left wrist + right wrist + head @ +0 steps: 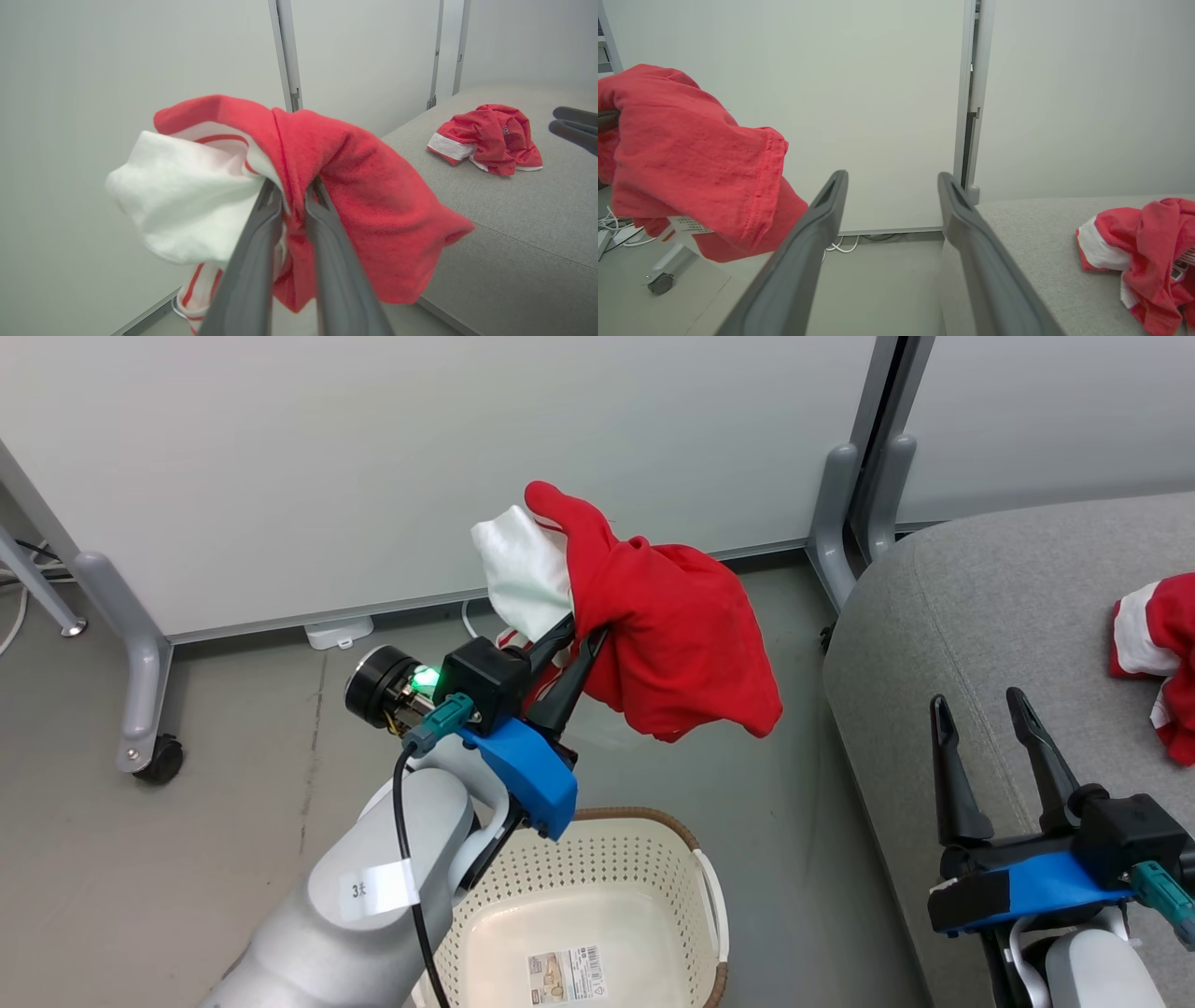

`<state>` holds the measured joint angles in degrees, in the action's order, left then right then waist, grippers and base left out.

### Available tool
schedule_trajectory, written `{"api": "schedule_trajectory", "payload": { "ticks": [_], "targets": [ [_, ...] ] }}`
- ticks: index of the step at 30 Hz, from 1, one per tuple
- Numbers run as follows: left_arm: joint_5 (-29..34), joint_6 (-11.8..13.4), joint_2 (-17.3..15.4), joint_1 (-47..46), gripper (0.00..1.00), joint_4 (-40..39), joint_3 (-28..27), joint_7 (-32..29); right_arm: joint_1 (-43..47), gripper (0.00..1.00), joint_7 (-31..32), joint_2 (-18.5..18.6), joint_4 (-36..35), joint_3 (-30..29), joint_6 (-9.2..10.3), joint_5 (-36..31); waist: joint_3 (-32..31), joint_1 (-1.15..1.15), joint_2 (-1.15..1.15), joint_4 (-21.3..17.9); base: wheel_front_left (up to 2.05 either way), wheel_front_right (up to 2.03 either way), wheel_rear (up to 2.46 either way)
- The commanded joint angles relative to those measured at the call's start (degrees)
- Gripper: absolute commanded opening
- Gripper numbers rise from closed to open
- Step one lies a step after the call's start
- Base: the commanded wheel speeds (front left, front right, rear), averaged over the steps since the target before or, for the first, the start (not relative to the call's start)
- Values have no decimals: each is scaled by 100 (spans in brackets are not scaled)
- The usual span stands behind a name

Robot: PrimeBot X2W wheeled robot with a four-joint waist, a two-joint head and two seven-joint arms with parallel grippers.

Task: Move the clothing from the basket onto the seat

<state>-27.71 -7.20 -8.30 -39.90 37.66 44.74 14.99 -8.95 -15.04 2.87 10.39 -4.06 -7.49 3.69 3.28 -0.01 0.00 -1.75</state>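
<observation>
1. The left gripper (584, 629) is clenched on a bunched fold of the held garment (672, 625). Red cloth is draped to one side of the fingers and a white panel to the other. The grip is taken mid-cloth, likely so that both halves hang short and clear of the floor (233, 728).
2. The held garment is raised well above the basket (616, 859) and beside the seat (980, 616), not yet over it. The height is judged to be for clearing the basket rim and the seat's edge.
3. The basket stands on the floor near the seat's corner. Its visible bottom is bare apart from a printed label. One part is hidden behind the left forearm.
4. The second garment (1158, 644) lies crumpled on the seat, well apart from the held one.
5. The right gripper (977, 702) is released, with its fingers spread wide and nothing between them. It is held low over the seat's edge, probably about to move in and grip the held garment.
6. What is judged to be left is a grip by the right gripper, a sideways carry over the seat, then a release beside the second garment. The low-hanging red hem could catch on the seat's edge.
</observation>
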Motion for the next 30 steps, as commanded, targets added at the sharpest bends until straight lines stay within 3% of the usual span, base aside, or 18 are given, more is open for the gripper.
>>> {"api": "schedule_trajectory", "payload": {
  "ticks": [1,9,21,30],
  "targets": [
    [4,-30,8,59,0,-26,-17,28,88,100,-22,2,-5,5,-1,40,-17,1,0,16,0,0,0],
    [30,-23,-13,10,0,-65,-9,27,-61,100,-22,1,-80,222,-1,15,43,1,0,40,0,0,0],
    [86,-27,41,-183,0,-94,54,27,-777,100,-22,2,31,1504,-1,-67,239,1,0,95,0,0,0],
    [153,-27,117,-265,0,-164,242,28,-1453,100,-22,4,575,2141,-1,-270,358,1,0,237,0,0,0]
  ]
}}
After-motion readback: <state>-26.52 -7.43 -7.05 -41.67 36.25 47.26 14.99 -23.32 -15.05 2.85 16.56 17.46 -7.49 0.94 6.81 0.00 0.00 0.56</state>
